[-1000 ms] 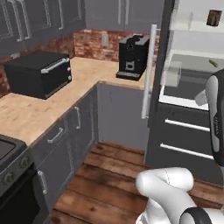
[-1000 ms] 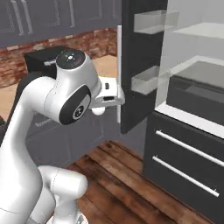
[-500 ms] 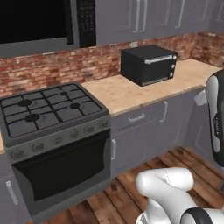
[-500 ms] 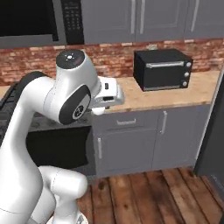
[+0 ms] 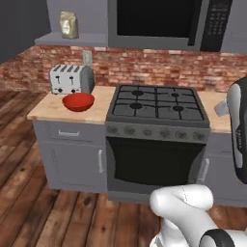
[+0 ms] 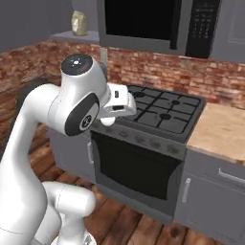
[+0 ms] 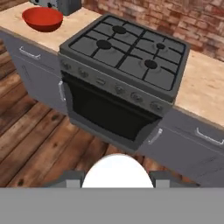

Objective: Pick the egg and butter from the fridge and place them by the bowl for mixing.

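The white egg [image 7: 117, 171] sits between my gripper's [image 7: 117, 178] two dark fingertips, which are shut on it, at the bottom of the hand view. The hand [image 6: 119, 102] hangs in front of the stove's near right corner, above the floor. Left of the stove, the glossy red bowl [image 5: 78, 102] [image 7: 42, 18] rests on the wooden counter [image 5: 46, 110], just in front of the silver toaster [image 5: 71, 78]. The bowl lies well away from the gripper, to its far left. The butter and the fridge are out of view.
A black gas stove [image 5: 157, 103] [image 7: 127, 48] with an oven door stands straight ahead, a dark microwave [image 5: 159, 21] above it. More wooden counter [image 7: 205, 87] runs to its right. A paper bag [image 5: 69, 25] sits on a high shelf. Wooden floor [image 5: 29, 193] lies in front.
The whole picture has swung from the fridge, past the black toaster oven, to the stove and bowl: the base has moved. The grip on the egg is unchanged.
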